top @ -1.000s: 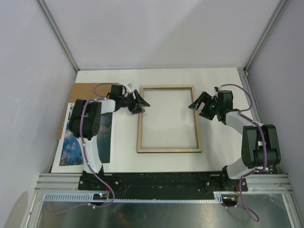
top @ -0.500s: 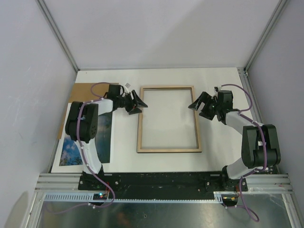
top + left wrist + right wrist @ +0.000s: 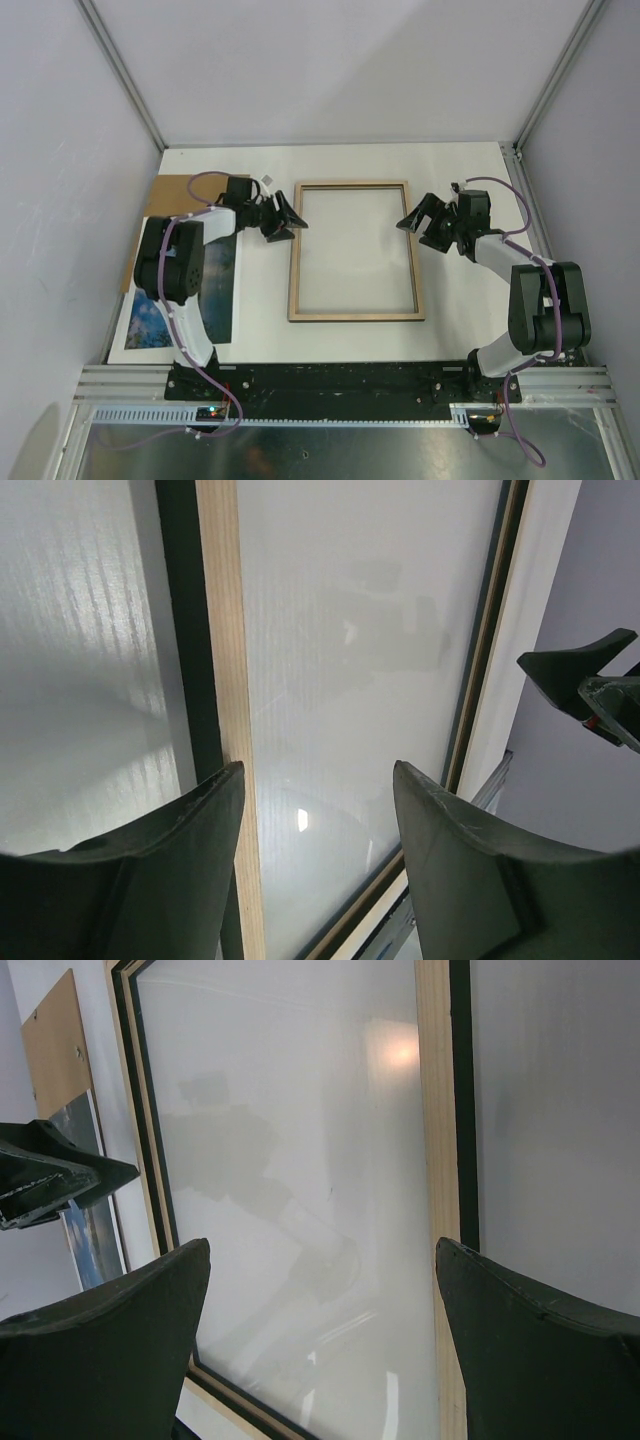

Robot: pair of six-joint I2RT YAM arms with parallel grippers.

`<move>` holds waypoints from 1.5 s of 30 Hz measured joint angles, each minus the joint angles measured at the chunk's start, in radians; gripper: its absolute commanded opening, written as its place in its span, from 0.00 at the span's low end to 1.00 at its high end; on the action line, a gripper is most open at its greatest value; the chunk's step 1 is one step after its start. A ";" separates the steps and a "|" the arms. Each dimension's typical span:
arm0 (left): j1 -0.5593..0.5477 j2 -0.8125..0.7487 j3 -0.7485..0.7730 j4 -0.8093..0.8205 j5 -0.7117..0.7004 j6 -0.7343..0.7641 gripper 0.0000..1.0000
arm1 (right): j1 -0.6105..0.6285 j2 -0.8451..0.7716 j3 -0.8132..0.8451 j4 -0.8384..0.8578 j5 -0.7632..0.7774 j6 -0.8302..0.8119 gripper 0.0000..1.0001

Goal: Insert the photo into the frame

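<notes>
The frame [image 3: 292, 260] lies flat in the middle of the table, pale wood side up, with its clear pane inside; it also shows in the left wrist view [image 3: 225, 660] and the right wrist view [image 3: 436, 1110]. The photo [image 3: 152, 315] lies at the left, sky print up, partly under the left arm; a strip shows in the right wrist view [image 3: 92, 1225]. My left gripper [image 3: 285, 217] [image 3: 318, 780] is open and empty just left of the frame's upper left edge. My right gripper [image 3: 419, 221] [image 3: 320, 1260] is open and empty just right of the frame's upper right edge.
A brown cardboard backing board [image 3: 180, 188] lies at the far left under the photo's top; it also shows in the right wrist view [image 3: 55, 1050]. Grey walls enclose the table on three sides. A metal rail [image 3: 340, 385] runs along the near edge.
My left gripper has drawn back a little to the left, away from the frame's left edge. The right arm, frame and photo have not moved.
</notes>
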 measured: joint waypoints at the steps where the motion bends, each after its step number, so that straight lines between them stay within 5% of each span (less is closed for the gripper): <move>1: 0.000 -0.003 -0.001 -0.002 -0.005 0.001 0.65 | 0.000 0.000 0.000 0.000 0.000 0.000 0.99; 5: 0.000 -0.027 -0.012 -0.018 -0.039 0.014 0.58 | 0.001 0.000 0.000 0.000 0.009 -0.003 0.99; 9: -0.003 -0.077 -0.043 -0.047 -0.107 0.024 0.42 | 0.008 0.000 0.000 -0.002 0.034 -0.009 0.99; 23: -0.072 -0.261 -0.156 -0.140 -0.507 0.053 0.05 | 0.076 -0.004 0.025 -0.131 0.213 -0.071 0.95; 45: -0.217 -0.073 -0.033 -0.168 -0.620 0.039 0.00 | 0.091 -0.024 0.042 -0.199 0.319 -0.094 0.93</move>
